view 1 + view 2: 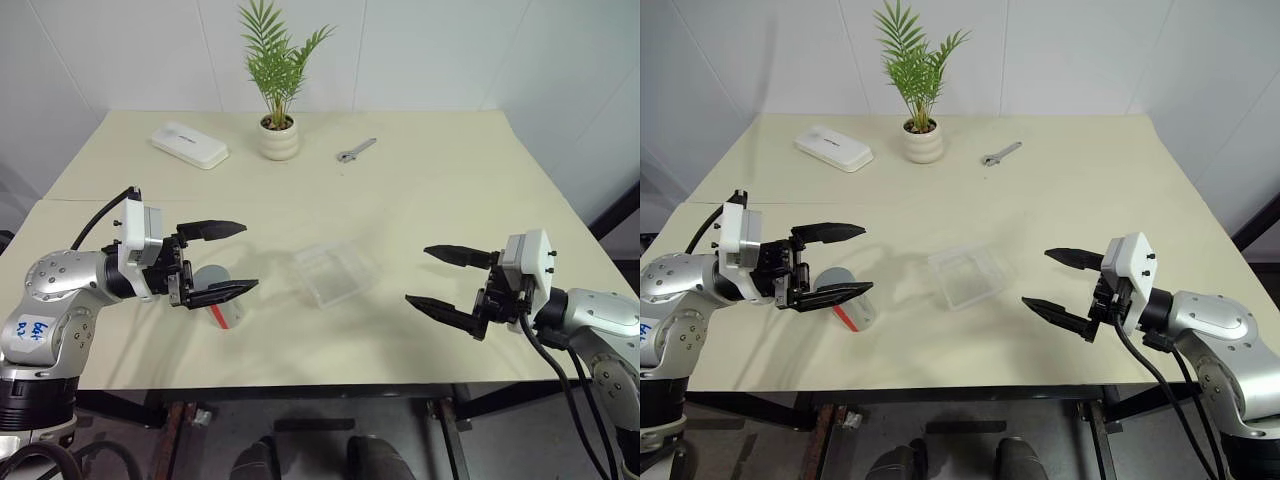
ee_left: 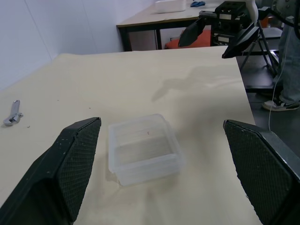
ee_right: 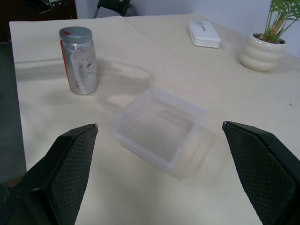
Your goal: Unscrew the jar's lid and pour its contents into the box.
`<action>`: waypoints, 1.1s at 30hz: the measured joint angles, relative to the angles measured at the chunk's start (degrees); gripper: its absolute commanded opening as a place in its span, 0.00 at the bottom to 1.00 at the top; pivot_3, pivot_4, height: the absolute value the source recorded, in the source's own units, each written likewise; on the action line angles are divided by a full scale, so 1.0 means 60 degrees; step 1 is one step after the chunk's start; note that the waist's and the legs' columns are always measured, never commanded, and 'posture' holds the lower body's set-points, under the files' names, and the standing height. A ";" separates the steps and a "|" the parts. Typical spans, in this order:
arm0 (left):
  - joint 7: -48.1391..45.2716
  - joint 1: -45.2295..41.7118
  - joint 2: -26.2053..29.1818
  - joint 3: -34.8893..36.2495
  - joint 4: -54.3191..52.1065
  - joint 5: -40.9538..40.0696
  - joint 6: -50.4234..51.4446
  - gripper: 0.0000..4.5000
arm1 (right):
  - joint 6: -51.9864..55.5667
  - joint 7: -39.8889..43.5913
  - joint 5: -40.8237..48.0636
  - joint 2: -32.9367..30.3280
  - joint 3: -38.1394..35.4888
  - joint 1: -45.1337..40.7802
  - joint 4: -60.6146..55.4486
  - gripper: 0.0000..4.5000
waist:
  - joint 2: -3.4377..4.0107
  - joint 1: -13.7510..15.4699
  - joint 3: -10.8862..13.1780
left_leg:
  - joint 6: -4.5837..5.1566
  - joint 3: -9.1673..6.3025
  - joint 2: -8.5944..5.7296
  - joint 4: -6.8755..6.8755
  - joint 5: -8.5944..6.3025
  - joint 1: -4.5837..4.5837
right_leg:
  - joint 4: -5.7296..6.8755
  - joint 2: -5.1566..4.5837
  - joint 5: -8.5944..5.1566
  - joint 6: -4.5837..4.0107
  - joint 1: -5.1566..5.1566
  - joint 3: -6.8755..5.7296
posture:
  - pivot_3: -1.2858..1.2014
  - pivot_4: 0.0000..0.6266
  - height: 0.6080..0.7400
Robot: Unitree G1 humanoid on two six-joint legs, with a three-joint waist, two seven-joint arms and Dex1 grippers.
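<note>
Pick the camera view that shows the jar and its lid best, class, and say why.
The right wrist view: the jar stands upright and unobstructed, its lid still on and the red mark visible. In the left eye and right eye views the left gripper hangs over it, leaving part of the lid and the red mark showing.

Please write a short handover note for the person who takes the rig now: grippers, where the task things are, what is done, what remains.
Left gripper: open, empty, hanging above the jar.
Right gripper: open, empty, to the right of the box.
The jar stands upright on the table, left of the box, lid on.
The box looks empty.
Done: nothing yet.
Left: grasp jar, unscrew lid, pour into box.
</note>
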 measured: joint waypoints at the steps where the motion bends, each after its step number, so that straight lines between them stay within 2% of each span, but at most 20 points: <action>1: 0.0000 0.0005 0.0014 0.0027 -0.0009 -0.0001 0.0005 0.99 | 0.0000 0.0022 0.0018 0.0000 0.0019 -0.0058 0.0000 1.00 | 0.0000 -0.0002 0.0000 | 0.0000 0.0000 0.0000 0.0000 0.0000 0.0001 | 0.0000 0.0000 0.0000 0.0000 0.0001 0.0001 | 0.52 0.24 1.00; 7: 0.0113 0.1130 0.0337 0.1048 -0.0443 -0.0010 0.0085 0.99 | 0.0013 0.0793 0.0154 -0.0060 0.0476 -0.0454 0.0192 1.00 | 0.0000 -0.0017 0.0000 | 0.0001 0.0001 0.0002 -0.0002 -0.0001 -0.0002 | -0.0002 0.0000 -0.0001 -0.0002 -0.0004 0.0002 | 0.52 0.24 1.00; 13: 0.1351 0.2906 0.0260 0.3379 -0.1794 -0.0410 0.0575 0.99 | -0.0218 0.1391 0.0123 0.0237 0.1044 -0.1732 0.1011 1.00 | -0.0010 -0.0072 -0.0001 | -0.0027 0.0003 0.0007 -0.0003 -0.0019 0.0002 | -0.0003 -0.0007 -0.0007 -0.0016 -0.0001 0.0006 | 0.52 0.24 1.00; 17: 0.2504 0.5220 -0.0724 0.5404 -0.3753 -0.1304 0.1305 0.99 | -0.0460 0.1798 -0.0018 0.0936 0.1776 -0.2715 0.1808 1.00 | -0.0018 -0.0215 -0.0003 | -0.0017 0.0006 0.0010 -0.0004 -0.0021 -0.0002 | -0.0008 -0.0010 -0.0007 -0.0016 -0.0001 0.0008 | 0.52 0.24 1.00; 20: 0.3046 0.6857 -0.1710 0.5938 -0.4920 -0.1723 0.1452 0.99 | -0.0753 0.2019 -0.0246 0.1294 0.2103 -0.3253 0.2313 1.00 | -0.0027 -0.0262 -0.0009 | -0.0042 0.0003 0.0009 -0.0003 -0.0037 0.0002 | -0.0006 -0.0010 -0.0008 -0.0018 0.0000 0.0007 | 0.52 0.24 1.00; 23: 0.3384 0.8506 -0.2994 0.5520 -0.6032 -0.1214 0.1068 0.99 | -0.0752 0.2283 -0.0256 0.1517 0.2310 -0.3762 0.2619 1.00 | -0.0033 -0.0285 -0.0012 | -0.0052 0.0006 0.0001 0.0001 -0.0043 0.0004 | -0.0036 -0.0016 -0.0003 -0.0025 0.0007 0.0013 | 0.52 0.24 1.00; 27: 0.4326 0.9077 -0.5027 0.4423 -0.6105 0.0398 -0.0274 0.99 | -0.0776 0.2524 -0.0242 0.1788 0.2493 -0.4103 0.2667 1.00 | -0.0056 -0.0284 -0.0026 | -0.0047 -0.0002 0.0001 0.0004 -0.0046 -0.0003 | -0.0092 -0.0014 0.0018 -0.0057 0.0020 0.0015 | 0.52 0.24 1.00; 29: 0.4691 0.9196 -0.5588 0.3730 -0.6005 0.1155 -0.0835 0.99 | -0.0621 0.2528 -0.0218 0.1806 0.2498 -0.4106 0.2630 1.00 | -0.0074 -0.0290 -0.0038 | -0.0040 -0.0002 0.0001 0.0005 -0.0050 -0.0004 | -0.0132 -0.0014 0.0032 -0.0075 0.0026 0.0019 | 0.52 0.24 1.00; 33: 0.5398 0.9045 -0.6125 0.2691 -0.5477 0.2522 -0.1799 0.99 | -0.0462 0.2440 -0.0184 0.1917 0.2497 -0.4110 0.2481 1.00 | -0.0081 -0.0316 -0.0043 | -0.0009 0.0014 0.0001 0.0000 -0.0068 -0.0019 | -0.0212 -0.0006 0.0066 -0.0082 0.0041 0.0035 | 0.52 0.24 1.00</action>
